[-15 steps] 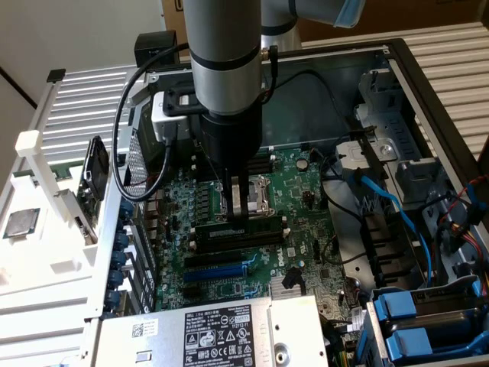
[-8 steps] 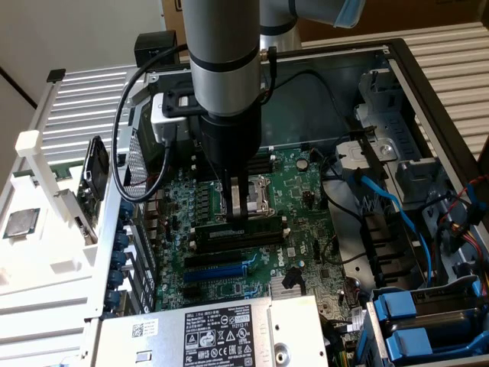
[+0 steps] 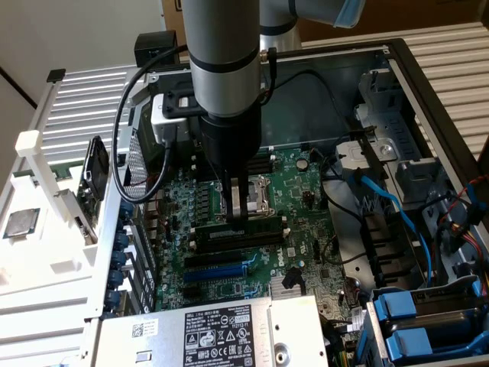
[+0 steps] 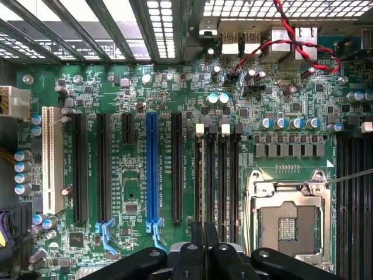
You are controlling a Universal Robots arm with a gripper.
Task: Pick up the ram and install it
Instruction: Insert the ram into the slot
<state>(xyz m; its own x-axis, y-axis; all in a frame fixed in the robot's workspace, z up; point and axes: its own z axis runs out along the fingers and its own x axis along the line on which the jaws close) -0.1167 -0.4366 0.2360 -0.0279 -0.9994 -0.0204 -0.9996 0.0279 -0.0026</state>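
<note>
The arm reaches down into an open computer case [image 3: 397, 69] lying on its side, and the gripper [image 3: 238, 216] hangs straight over the green motherboard [image 3: 306, 222]. Its tips sit just beside the empty processor socket [image 3: 258, 195], on the side nearer the expansion slots. In the wrist view the gripper [image 4: 204, 245] has its two black fingers [image 4: 197, 256] drawn together until only a thin seam is left between them. They point along the bank of four black memory slots [image 4: 221, 181] next to the socket [image 4: 288, 219]. In the exterior view the ram [image 3: 256, 230] reads as a long dark strip standing on edge in that bank of slots, directly under the fingertips and touching or nearly touching them. Whether the fingers pinch its top edge or merely bear on it cannot be told. A blue expansion slot [image 4: 152, 169] lies further from the socket, among black ones. A square processor chip [image 3: 19, 223] rests on a white tray at the exterior view's left, well apart from the case. A labelled power supply [image 3: 206, 332] fills the near corner of the case.
</note>
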